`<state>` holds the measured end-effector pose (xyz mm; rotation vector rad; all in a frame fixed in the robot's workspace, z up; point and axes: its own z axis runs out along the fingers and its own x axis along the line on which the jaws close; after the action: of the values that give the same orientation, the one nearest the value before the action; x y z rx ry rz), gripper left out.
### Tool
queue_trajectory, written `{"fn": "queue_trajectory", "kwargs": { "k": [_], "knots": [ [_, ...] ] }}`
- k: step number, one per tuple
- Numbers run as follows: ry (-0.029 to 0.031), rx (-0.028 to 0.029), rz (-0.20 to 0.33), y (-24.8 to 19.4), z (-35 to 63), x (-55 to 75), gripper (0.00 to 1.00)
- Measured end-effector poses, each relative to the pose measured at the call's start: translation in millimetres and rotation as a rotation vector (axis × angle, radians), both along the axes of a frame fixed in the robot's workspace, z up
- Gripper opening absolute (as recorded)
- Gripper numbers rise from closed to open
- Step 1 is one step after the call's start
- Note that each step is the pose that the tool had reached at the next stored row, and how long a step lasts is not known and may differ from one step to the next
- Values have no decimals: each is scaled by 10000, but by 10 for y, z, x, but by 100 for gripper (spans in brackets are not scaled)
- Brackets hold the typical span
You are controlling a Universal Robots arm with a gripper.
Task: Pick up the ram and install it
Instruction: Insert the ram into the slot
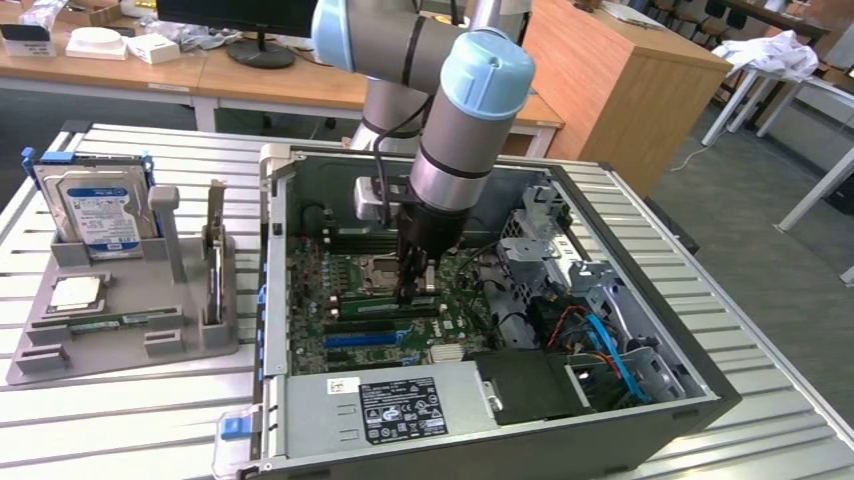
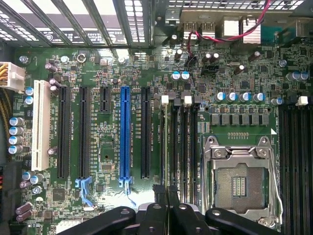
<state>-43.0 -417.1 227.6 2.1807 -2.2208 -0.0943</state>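
Observation:
My gripper (image 1: 416, 295) is down inside the open computer case (image 1: 694, 400), just above the motherboard (image 1: 350, 322). In the wrist view its black fingers (image 2: 157, 208) are pressed together, and the gripper (image 2: 166, 189) has nothing showing between them. The tips hang over the black memory slots (image 2: 178, 142), between the blue slot (image 2: 124, 132) and the empty CPU socket (image 2: 239, 183). I cannot tell whether a stick sits in the slot under the tips. A thin green stick that looks like the ram (image 1: 118, 321) lies flat in the grey holder (image 1: 200, 340), at the exterior view's left.
The holder also carries a blue-labelled hard drive (image 1: 102, 218), a square silver CPU chip (image 1: 78, 292) and an upright card (image 1: 214, 270). Inside the case are a power supply (image 1: 400, 405), a drive cage (image 1: 547, 235) and coloured cables (image 1: 607, 345). The case stands on a slatted metal table (image 1: 134, 430).

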Motion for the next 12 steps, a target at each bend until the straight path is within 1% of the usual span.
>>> {"fn": "queue_trajectory", "kwargs": {
  "k": [7,12],
  "knots": [
    [1,-4,1,0,1,70,12],
    [-4,3,1,1,12,78,12]
  ]
}}
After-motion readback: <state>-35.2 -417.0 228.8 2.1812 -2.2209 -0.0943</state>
